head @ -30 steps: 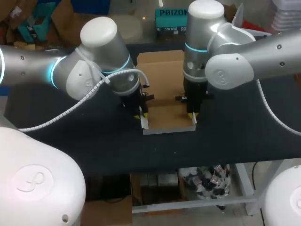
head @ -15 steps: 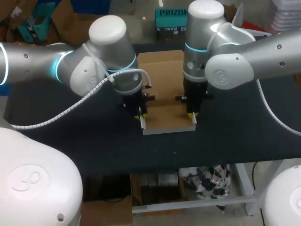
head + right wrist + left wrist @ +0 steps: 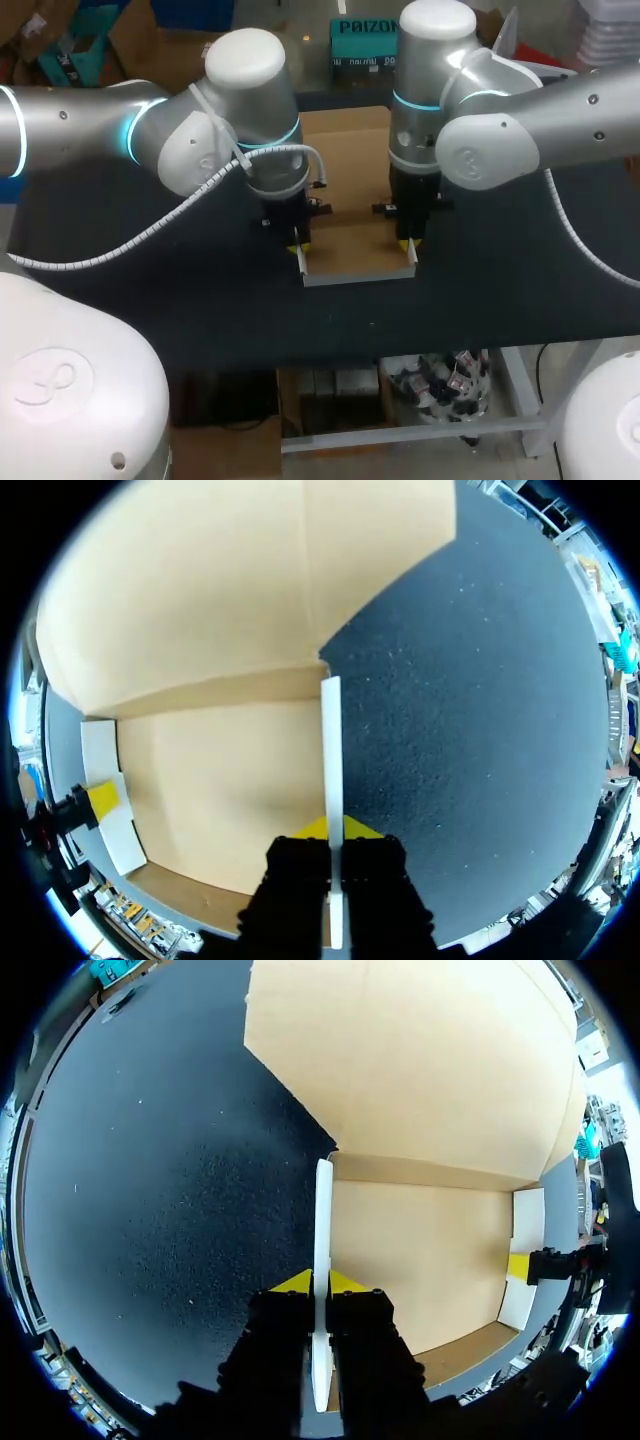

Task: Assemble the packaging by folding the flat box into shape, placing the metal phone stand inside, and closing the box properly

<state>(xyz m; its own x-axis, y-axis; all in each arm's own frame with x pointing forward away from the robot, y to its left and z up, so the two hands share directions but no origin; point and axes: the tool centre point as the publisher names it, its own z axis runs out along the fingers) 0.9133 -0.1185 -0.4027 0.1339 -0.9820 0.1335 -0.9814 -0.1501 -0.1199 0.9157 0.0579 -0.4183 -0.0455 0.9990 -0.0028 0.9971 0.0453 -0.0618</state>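
Box (image 3: 355, 225) is found near the middle of the table (image 3: 200, 300). Its base lies flat, and the lid panel (image 3: 345, 150) is spread flat behind it, toward the far side.

Two white side walls are stood upright.
- The left wall (image 3: 322, 1220) is gripped between the fingers of the left pincer (image 3: 319, 1282), one yellow tip on each face. The pincer is narrow, clamped on the thin card.
- The right wall (image 3: 331, 750) is gripped likewise by the right pincer (image 3: 333, 830), which is also narrow.
- Both pincers are set at about the middle of the walls.

Judgement:
- The walls are pinched from above so that both are held vertical together and the tray shape is not lost to spring-back of the card.
- Gripping near the middle of the side walls probably allows the front wall to be locked in.
- The step in hand is taken to be forming the tray, early in the task.

The metal phone stand is not seen in any view, so its place cannot be told. The lid is not yet closed.
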